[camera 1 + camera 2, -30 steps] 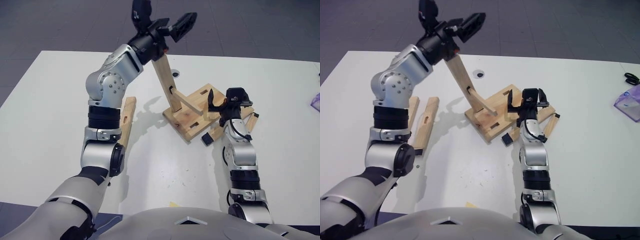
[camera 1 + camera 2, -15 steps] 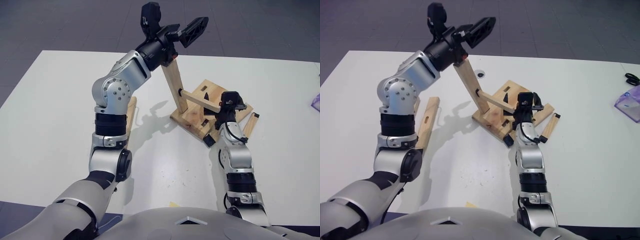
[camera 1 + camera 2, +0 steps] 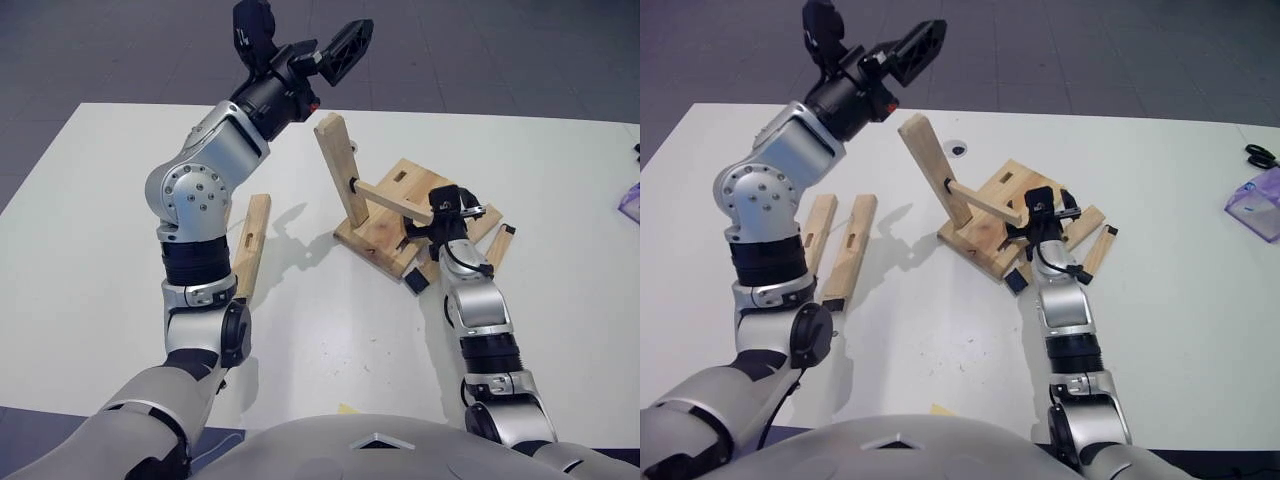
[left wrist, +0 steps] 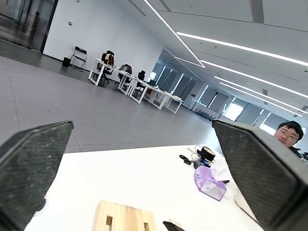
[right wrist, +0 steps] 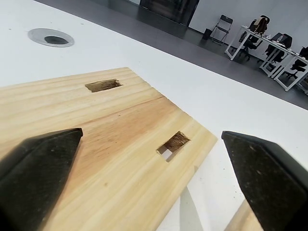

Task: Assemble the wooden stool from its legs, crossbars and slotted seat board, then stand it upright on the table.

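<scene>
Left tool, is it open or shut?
Open: the left tool has its fingers wide apart, nothing between them.

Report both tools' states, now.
Left tool: open, holding nothing.
Right tool: open over the seat board, holding nothing.

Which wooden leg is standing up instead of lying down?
The leg standing on the seat board, tilting slightly; the other legs lie flat on the table.

crossbar [image 3: 392, 201] end hidden behind right claw [image 3: 452, 208], loose leg [image 3: 252, 240] partly behind left arm [image 3: 195, 195]; purple box [image 3: 631, 203] cropped
</scene>
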You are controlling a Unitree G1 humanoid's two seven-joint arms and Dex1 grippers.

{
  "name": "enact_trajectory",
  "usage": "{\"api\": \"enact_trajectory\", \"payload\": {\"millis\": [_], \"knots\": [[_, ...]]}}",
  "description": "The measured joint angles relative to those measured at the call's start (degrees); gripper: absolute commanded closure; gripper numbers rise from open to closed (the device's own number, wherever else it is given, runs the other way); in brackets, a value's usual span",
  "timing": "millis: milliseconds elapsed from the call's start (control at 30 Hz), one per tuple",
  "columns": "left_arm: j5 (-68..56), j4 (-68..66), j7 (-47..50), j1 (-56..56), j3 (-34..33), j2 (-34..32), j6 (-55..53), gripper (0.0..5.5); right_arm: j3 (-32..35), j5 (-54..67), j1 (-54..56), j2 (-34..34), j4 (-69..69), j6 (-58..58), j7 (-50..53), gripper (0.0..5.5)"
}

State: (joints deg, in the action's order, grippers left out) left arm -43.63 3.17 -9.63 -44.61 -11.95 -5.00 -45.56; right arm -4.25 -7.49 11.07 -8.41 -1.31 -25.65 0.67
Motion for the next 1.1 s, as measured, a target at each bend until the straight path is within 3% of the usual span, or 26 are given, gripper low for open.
{"api": "enact_trajectory", "payload": {"millis": [467,700,1100], "knots": [[7.4,1.2,-0.3,6.5,5.6,0.9,4.1,0.12,-3.8,0.0,-1.3,2.5,1.9,0.0,-0.9,0.1],[9.1,2.2,1.1,6.0,1.6,-2.8,5.7,0.12,-3.8,0.0,-1.4,2.8,2.0,0.0,-0.9,0.1],[2.8,18.5,4.1,9.3,-1.8,-5.5,-1.4,0.12,-3.7,0.2,-2.5,3.3,2.9,0.2,-0.8,0.1]]}}
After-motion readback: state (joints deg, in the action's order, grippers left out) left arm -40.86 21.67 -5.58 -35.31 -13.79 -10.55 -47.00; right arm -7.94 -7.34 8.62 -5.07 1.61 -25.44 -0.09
